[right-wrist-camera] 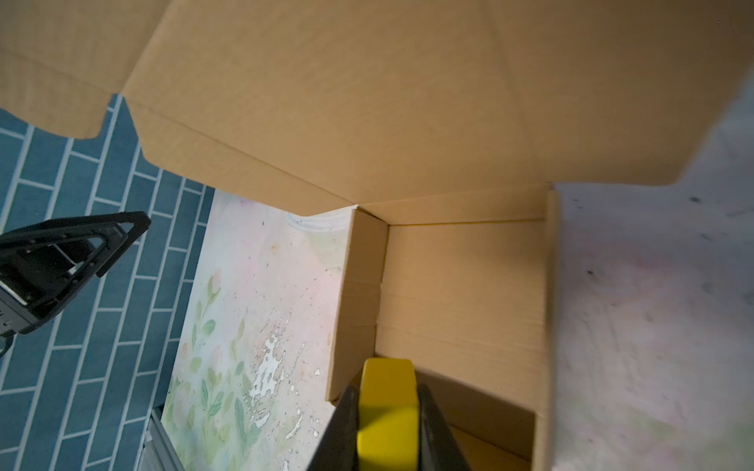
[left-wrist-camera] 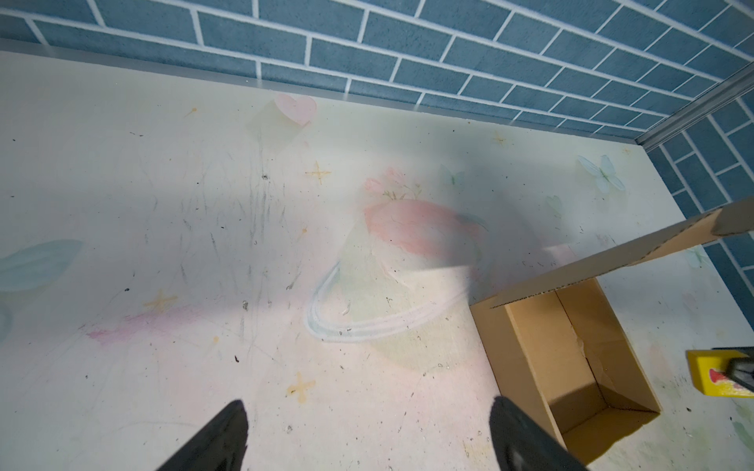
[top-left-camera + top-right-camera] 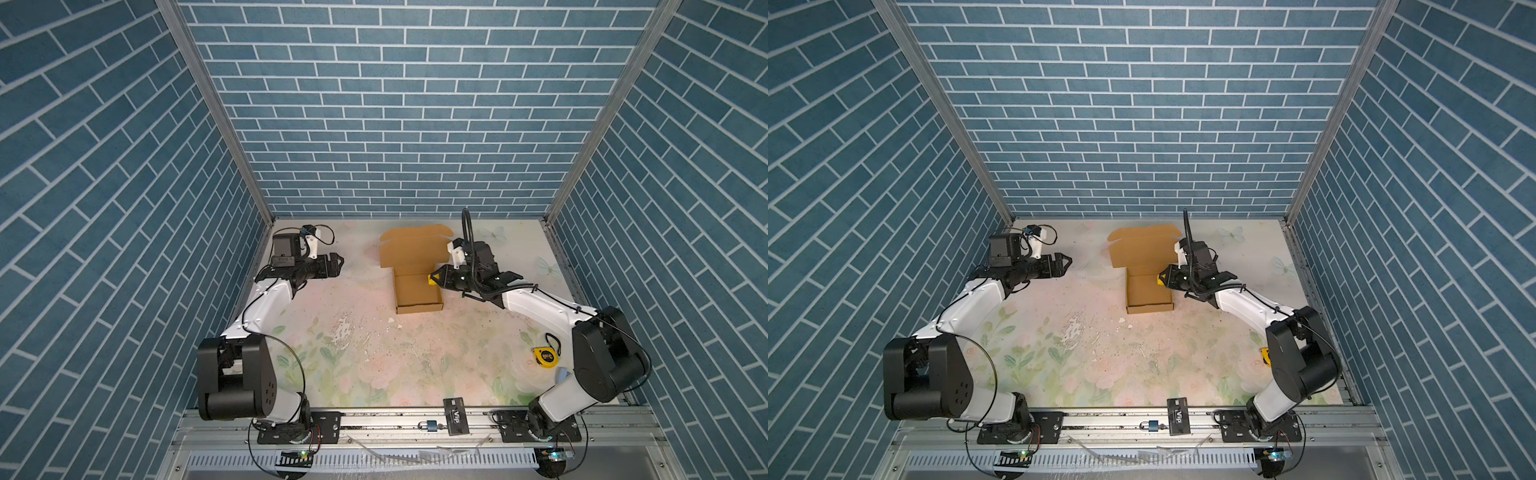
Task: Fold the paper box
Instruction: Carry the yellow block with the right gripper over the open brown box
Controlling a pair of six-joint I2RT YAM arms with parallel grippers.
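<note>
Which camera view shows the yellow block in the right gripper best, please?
The right wrist view: the yellow block sits large and close, clamped in the right gripper at the paper box edge. The left wrist view catches it at the frame edge; both top views show only a yellow speck.

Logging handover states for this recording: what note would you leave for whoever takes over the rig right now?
Left gripper: fingers open, empty, hovering to the left of the paper box, apart from it.
Right gripper: shut on a yellow block at the box's right wall.
Done: the tray walls are up.
Left to do: the lid stands open at the far side; it probably needs folding down and tucking in.
</note>
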